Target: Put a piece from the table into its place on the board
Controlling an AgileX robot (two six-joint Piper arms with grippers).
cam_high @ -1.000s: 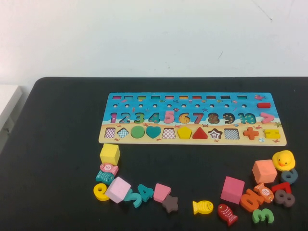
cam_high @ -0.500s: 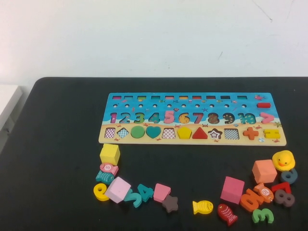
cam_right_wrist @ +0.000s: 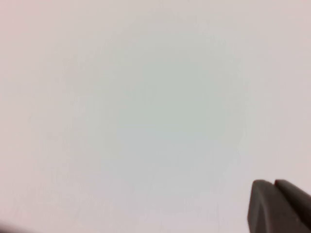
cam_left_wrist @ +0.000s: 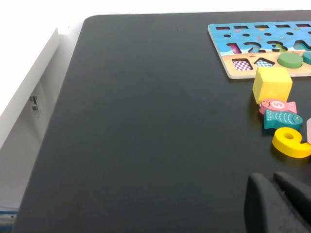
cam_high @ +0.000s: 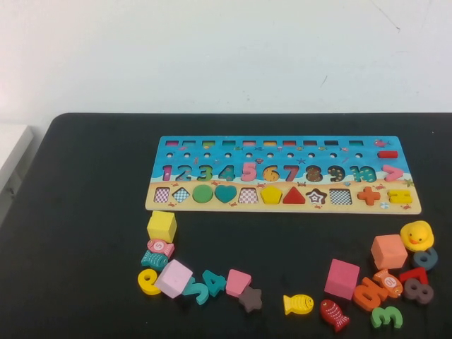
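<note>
The puzzle board (cam_high: pixel 282 173) lies at the middle of the black table, with numbers and shapes set in it and some slots bare. Loose pieces lie in front of it: a yellow cube (cam_high: pixel 161 226), a pink cube (cam_high: pixel 173 278), a teal 4 (cam_high: pixel 213 282), a brown star (cam_high: pixel 250 299), a yellow fish (cam_high: pixel 297 304), a red fish (cam_high: pixel 333 314), a magenta cube (cam_high: pixel 342 278). Neither arm shows in the high view. My left gripper (cam_left_wrist: pixel 272 182) is shut and empty, held back at the near side of the table. My right gripper (cam_right_wrist: pixel 273 184) is shut and empty, facing a blank white surface.
At the right front lie an orange cube (cam_high: pixel 388 251), a yellow duck (cam_high: pixel 417 234), a green 3 (cam_high: pixel 387 316) and other numbers. A yellow 6 (cam_left_wrist: pixel 291 142) and two small fish lie near the yellow cube. The table's left edge (cam_left_wrist: pixel 68 63) borders a white surface.
</note>
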